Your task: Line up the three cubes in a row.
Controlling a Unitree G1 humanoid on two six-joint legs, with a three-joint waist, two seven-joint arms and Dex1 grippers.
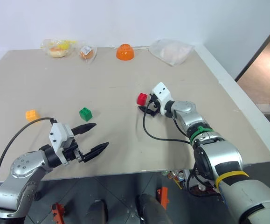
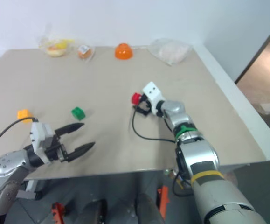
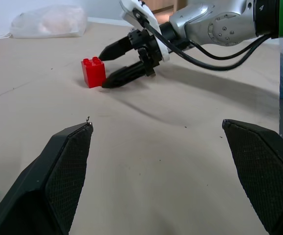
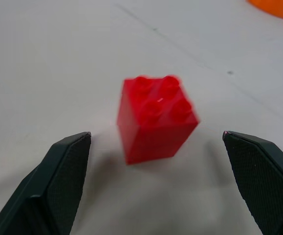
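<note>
Three studded cubes lie apart on the beige table (image 1: 116, 84). The red cube (image 1: 142, 98) sits near the middle, the green cube (image 1: 85, 113) left of it, and the yellow-orange cube (image 1: 31, 115) further left. My right gripper (image 1: 144, 105) is open just to the right of the red cube (image 4: 156, 118), whose fingers reach to either side of it without touching. My left gripper (image 1: 96, 136) is open and empty over the near left part of the table, in front of the green cube. The left wrist view shows the red cube (image 3: 93, 72) at the right gripper's fingertips (image 3: 107, 83).
An orange bowl (image 1: 125, 52) stands at the table's far edge. Beside it lie clear bags: two with food (image 1: 59, 47) (image 1: 87, 52) at the left and one pale bag (image 1: 172, 51) at the right. The table's right edge (image 1: 237, 100) drops to the floor.
</note>
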